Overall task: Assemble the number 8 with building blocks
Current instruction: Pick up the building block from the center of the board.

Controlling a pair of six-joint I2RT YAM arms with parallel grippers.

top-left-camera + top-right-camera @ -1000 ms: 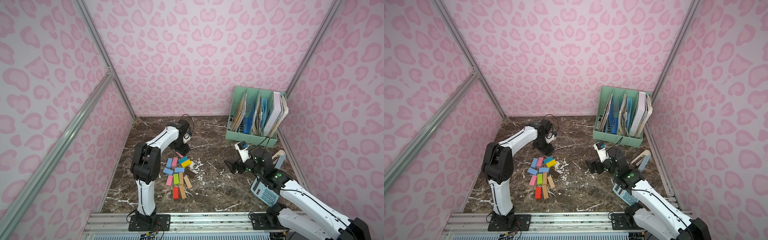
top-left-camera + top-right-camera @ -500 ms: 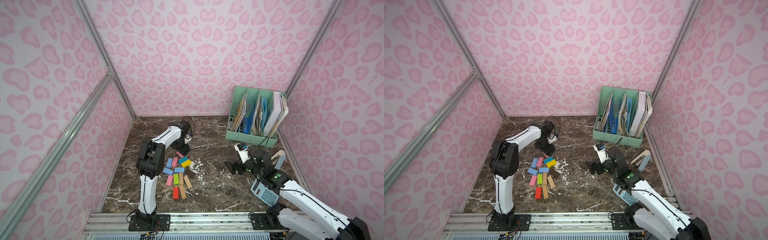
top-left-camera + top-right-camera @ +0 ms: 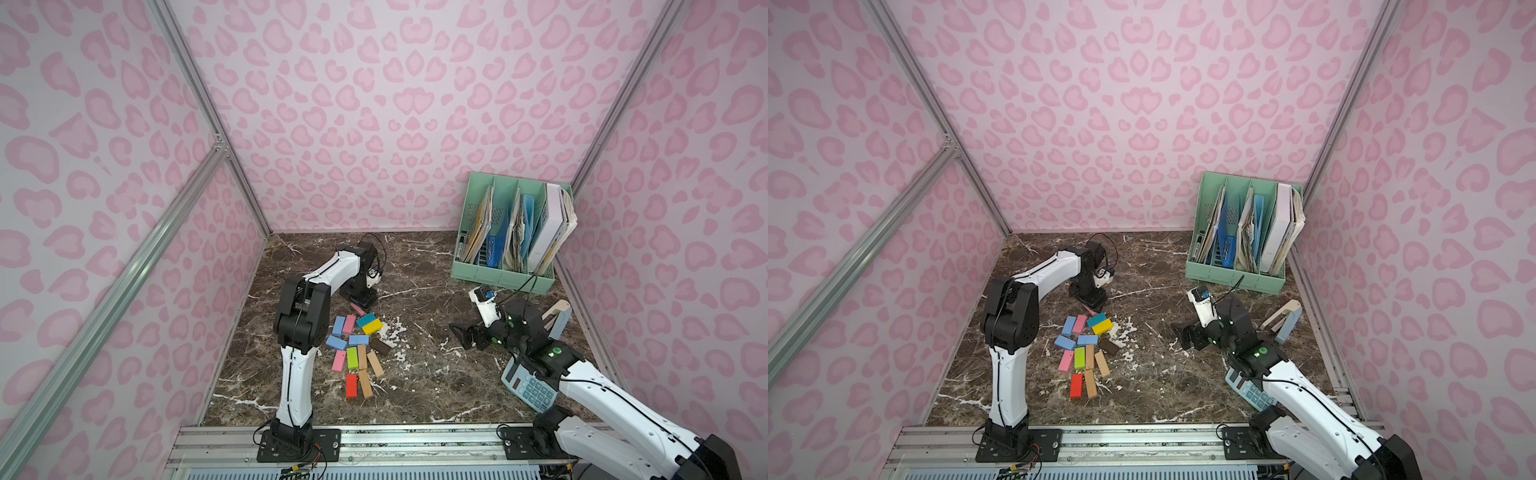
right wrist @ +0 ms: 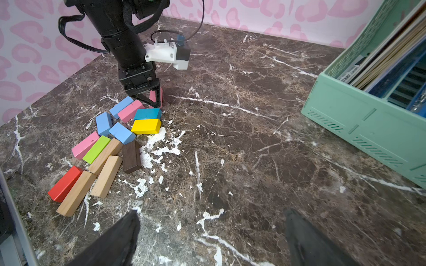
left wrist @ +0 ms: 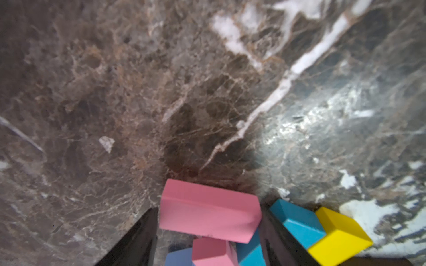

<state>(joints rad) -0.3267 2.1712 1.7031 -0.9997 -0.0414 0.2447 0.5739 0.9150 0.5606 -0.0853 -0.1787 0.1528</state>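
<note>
The left gripper (image 4: 152,101) is down at the far end of the building blocks (image 3: 352,357), on the left half of the dark marble table (image 3: 436,386). Its 2 black fingers (image 5: 138,232) straddle a pink block (image 5: 209,211) that stands up on 1 long edge. The wrist view shows them right against its ends, but I cannot tell whether they are actually pinching it or only bracketing it.

Just beside that block, a teal block (image 4: 147,113) and a yellow block (image 4: 146,126) lie flat, long sides touching. The other 11 sprawl loosely towards the front rail: 3 light blue, 2 pink, 1 green, 3 tan, 1 dark brown and a red block (image 3: 351,385) nearest the rail.

The right gripper (image 4: 211,214) hangs low over bare marble well to the right of the pile, jaws spread wide with nothing between them (it faces the blocks). A pale blue calculator (image 3: 528,388) lies under that arm, and a mint file rack (image 3: 498,274) stuffed with folders stands in the far right corner.
</note>
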